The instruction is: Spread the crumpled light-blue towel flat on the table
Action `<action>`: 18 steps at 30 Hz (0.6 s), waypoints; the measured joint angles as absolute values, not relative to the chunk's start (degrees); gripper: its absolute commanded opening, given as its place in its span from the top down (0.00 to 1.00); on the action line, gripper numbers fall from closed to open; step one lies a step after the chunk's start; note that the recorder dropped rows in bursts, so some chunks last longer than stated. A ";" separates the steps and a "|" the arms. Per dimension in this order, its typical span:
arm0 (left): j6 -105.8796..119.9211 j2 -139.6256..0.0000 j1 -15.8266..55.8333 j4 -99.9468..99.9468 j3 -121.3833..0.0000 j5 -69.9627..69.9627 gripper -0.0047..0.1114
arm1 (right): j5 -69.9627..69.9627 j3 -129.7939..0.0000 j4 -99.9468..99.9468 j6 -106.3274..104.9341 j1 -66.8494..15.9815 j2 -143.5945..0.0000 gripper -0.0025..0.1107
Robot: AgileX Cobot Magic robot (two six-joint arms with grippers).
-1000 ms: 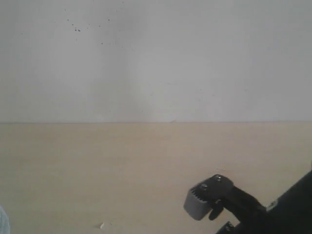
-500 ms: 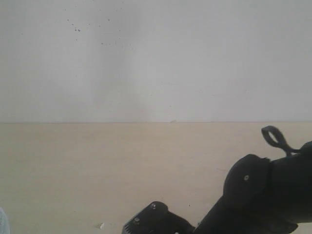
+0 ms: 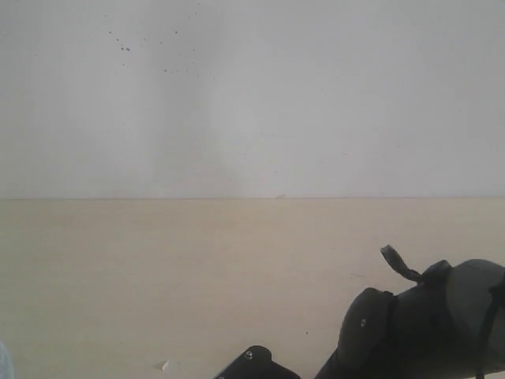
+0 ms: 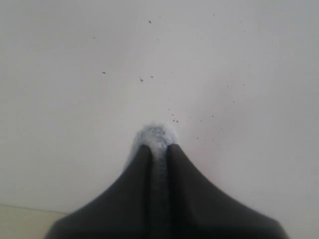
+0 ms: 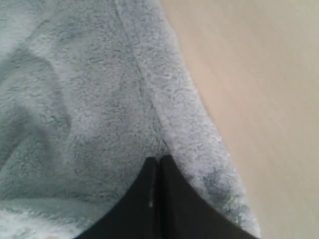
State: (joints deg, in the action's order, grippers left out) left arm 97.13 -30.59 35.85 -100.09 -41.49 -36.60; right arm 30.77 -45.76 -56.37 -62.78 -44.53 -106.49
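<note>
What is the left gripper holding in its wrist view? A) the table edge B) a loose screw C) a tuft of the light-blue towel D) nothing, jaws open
C: the left gripper is shut, with a fluffy tuft of the towel poking out past its fingertips.

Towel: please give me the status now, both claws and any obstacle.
Left claw shut on a towel tuft, wall behind. Right claw shut but empty over the towel near its hem, table beside. Towel not flat yet. No obstacle seen.
</note>
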 measured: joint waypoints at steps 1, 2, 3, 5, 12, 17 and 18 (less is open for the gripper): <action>97.13 -30.59 35.85 -100.09 -41.49 -36.60 0.92 | 30.44 -45.88 -56.60 -62.78 -44.53 -106.87 0.98; 97.13 -30.59 35.85 -100.09 -41.49 -36.60 0.92 | 30.43 -45.88 -56.73 -62.78 -44.53 -107.02 0.98; 97.13 -30.59 35.85 -100.09 -41.49 -36.60 0.92 | 30.20 -45.99 -57.05 -62.78 -44.53 -107.40 0.98; 97.13 -30.59 35.85 -100.09 -41.24 -36.60 0.92 | 30.06 -46.37 -57.70 -62.78 -44.53 -108.18 0.98; 97.13 -30.59 35.85 -100.09 -38.79 -36.64 0.92 | 30.88 -49.00 -58.82 -61.15 -42.36 -110.07 0.98; 97.13 -30.59 35.85 -100.31 -38.56 -36.73 0.92 | 33.24 -53.23 -57.74 -58.62 -34.36 -111.56 0.98; 97.13 -30.59 35.85 -100.31 -38.56 -36.73 0.92 | 33.36 -54.30 -57.16 -57.94 -32.24 -111.73 0.98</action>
State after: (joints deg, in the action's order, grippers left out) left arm 97.13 -30.59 35.85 -100.31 -38.56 -36.73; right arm 33.36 -54.30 -57.16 -57.94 -32.24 -111.73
